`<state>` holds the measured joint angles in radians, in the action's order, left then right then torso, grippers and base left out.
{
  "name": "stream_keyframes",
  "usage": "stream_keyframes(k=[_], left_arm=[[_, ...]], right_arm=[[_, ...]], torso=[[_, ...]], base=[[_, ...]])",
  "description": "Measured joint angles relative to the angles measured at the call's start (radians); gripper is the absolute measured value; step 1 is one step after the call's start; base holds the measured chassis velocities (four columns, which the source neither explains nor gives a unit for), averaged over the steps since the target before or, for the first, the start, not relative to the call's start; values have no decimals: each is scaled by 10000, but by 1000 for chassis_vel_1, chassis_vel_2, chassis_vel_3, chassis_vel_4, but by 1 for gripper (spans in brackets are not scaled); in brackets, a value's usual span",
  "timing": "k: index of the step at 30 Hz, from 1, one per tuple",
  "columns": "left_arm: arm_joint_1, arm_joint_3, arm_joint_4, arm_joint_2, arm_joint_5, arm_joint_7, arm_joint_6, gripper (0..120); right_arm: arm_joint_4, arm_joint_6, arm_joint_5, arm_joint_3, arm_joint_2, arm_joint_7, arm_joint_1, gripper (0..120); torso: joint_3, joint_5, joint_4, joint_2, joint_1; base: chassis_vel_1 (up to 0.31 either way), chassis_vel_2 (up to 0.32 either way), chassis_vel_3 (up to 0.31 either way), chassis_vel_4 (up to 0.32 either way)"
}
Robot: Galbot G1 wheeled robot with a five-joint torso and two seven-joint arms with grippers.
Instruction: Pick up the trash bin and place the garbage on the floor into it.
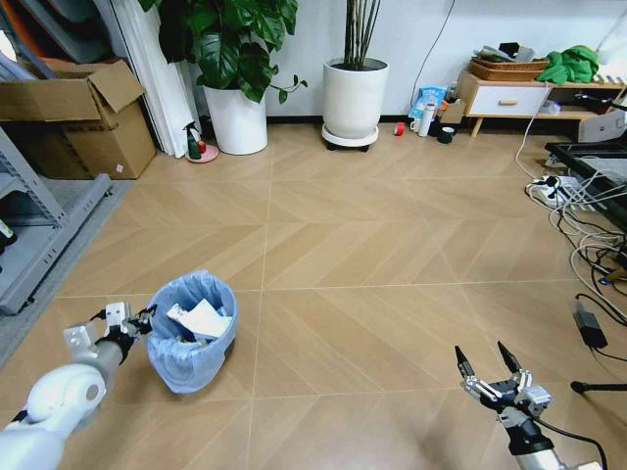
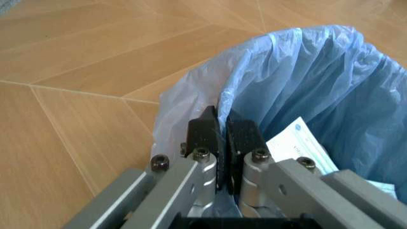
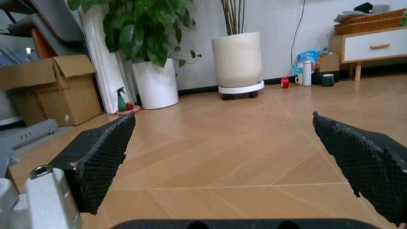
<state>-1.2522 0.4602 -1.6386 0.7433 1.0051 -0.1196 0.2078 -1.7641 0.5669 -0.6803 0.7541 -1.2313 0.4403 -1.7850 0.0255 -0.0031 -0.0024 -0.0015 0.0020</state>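
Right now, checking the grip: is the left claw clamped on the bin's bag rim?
Yes, the left claw is shut on the bin bag's rim.

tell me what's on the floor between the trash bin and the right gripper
Nothing: in the head view the floor between the trash bin and the open right gripper is bare tile. The left gripper pinches the bin's rim.

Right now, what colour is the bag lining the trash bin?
Light blue, crinkled plastic; the trash bin bag shows best in the left wrist view.
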Motion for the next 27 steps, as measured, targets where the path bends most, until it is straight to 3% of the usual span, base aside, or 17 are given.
stream_keyframes(k=[3, 8, 13, 15, 21, 27], left_arm=[[140, -83, 104, -8, 0, -2, 6, 0], [273, -152, 322, 41, -56, -23, 6, 21], [313, -170, 432, 63, -110, -29, 5, 34], [318, -167, 416, 61, -87, -240, -11, 46], [69, 108, -5, -41, -142, -907, -263, 65], [-807, 1005, -1099, -98, -278, -1201, -495, 90]], right_arm=[[2, -12, -3, 21, 14, -2, 8, 100], [17, -28, -36, 13, 55, -19, 65, 100], [37, -28, -61, 17, 70, -34, 66, 100], [37, -42, -15, 23, 81, -176, 75, 100], [-82, -120, 564, -66, 85, -1029, 214, 100], [-91, 125, 1299, -316, 133, -1795, 576, 100]], torso=[[0, 2, 2, 0, 0], [-1, 1, 3, 0, 0], [-1, 1, 3, 0, 0], [-1, -1, 2, 0, -1], [-1, 0, 1, 0, -1], [-1, -1, 1, 0, -1]], base=[[0, 0, 0, 0], [0, 0, 0, 0], [0, 0, 0, 0], [0, 0, 0, 0], [0, 0, 0, 0], [0, 0, 0, 0]])
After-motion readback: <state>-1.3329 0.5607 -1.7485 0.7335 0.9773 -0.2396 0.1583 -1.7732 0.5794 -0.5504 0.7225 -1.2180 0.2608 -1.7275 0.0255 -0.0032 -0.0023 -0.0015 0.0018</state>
